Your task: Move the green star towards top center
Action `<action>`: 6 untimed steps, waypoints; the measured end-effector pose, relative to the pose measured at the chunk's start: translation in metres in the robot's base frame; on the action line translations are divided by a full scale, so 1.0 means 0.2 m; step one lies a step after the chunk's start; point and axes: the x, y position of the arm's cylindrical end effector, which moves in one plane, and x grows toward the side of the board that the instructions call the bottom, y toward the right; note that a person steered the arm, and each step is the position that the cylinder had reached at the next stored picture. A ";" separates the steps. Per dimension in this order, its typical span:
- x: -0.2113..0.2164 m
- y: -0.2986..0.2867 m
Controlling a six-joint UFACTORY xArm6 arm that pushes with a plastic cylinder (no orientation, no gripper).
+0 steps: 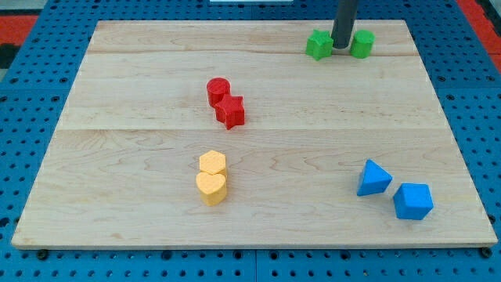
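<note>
The green star (318,45) lies near the view's top, right of centre, on the wooden board (141,86). A green round block (362,43) lies just to its right. My tip (340,48) stands in the gap between the two green blocks, close to both; I cannot tell whether it touches either. The dark rod rises from there out of the view's top.
A red cylinder (218,90) and a red star (231,112) touch at centre left. A yellow hexagon (212,164) and a yellow heart (211,187) touch below them. A blue triangle (373,178) and a blue cube (412,200) lie at the bottom right.
</note>
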 end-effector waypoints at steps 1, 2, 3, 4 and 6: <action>-0.08 -0.33; -0.13 -0.63; 0.03 -0.40; 0.17 -0.40; 0.02 -0.93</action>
